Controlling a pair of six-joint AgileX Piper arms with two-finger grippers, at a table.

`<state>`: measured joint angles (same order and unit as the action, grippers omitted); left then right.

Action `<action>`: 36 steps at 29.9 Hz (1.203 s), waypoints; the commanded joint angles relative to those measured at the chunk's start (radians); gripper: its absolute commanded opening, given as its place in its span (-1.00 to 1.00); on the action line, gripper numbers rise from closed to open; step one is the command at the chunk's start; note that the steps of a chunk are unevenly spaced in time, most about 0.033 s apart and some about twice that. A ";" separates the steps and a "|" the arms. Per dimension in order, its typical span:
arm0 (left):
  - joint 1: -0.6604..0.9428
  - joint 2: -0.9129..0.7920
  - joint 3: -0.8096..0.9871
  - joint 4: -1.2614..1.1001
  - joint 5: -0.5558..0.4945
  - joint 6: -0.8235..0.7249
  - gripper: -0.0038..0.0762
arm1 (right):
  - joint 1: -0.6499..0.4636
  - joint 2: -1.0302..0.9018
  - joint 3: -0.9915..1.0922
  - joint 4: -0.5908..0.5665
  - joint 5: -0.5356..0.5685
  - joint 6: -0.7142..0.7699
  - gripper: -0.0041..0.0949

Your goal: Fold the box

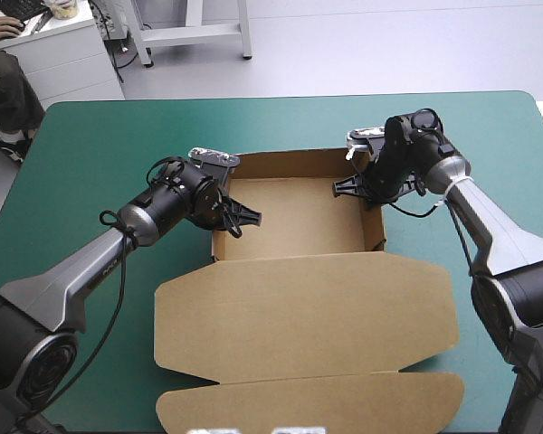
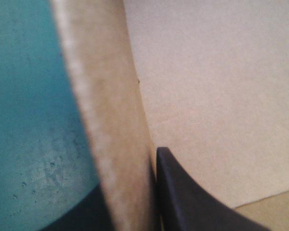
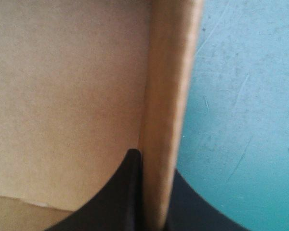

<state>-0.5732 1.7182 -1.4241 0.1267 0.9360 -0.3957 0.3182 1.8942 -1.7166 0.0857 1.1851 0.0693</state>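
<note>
Table [image 1: 90, 145], teal-green cover: carries one item, set about its middle.

Box [image 1: 299, 271], brown board: partly formed. The far portion stands as an open tray [image 1: 290, 221]. The lid [image 1: 344, 316] lies flat on the table toward the near edge, with its front flap [image 1: 317, 402] flat as well. Judged: the lid is left down so that both arms reach the tray sides unobstructed.

Tray contents: none, bare board floor only.

Far wall [image 1: 290, 163]: upright, standing unaided.

Left wall [image 2: 111, 144]: upright, held by the left hand [image 1: 246, 217], which is all but closed on the board. One black finger [image 2: 192, 202] is inside the tray against the wall, the other outside over the table.

Right wall [image 3: 166, 120]: upright, pinched likewise by the right hand [image 1: 348, 188], with its inner finger [image 3: 120, 202] against the board and its partner outside.

Judged: the matched hold on opposite sides keeps both walls square while they are tucked; released now, either might spring outward
</note>
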 commanded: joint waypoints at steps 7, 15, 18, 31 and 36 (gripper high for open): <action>-0.012 -0.046 -0.035 -0.014 0.004 0.067 0.21 | 0.006 -0.046 -0.030 0.033 0.037 -0.081 0.24; -0.012 -0.046 -0.035 -0.005 0.006 0.055 0.26 | 0.006 -0.066 -0.030 0.033 0.014 -0.097 0.77; -0.012 -0.052 -0.035 0.032 0.019 0.028 0.26 | 0.006 -0.093 -0.030 0.033 -0.018 -0.105 0.77; -0.014 -0.296 -0.037 0.079 -0.054 0.016 0.25 | 0.006 -0.284 -0.032 -0.020 -0.056 -0.161 0.77; -0.014 -0.401 -0.033 0.080 0.067 0.120 -0.02 | 0.006 -0.316 -0.032 -0.039 -0.056 -0.165 0.77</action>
<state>-0.5828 1.4024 -1.4260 0.1898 0.9753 -0.3300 0.3271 1.6351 -1.7166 0.0624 1.1629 -0.0837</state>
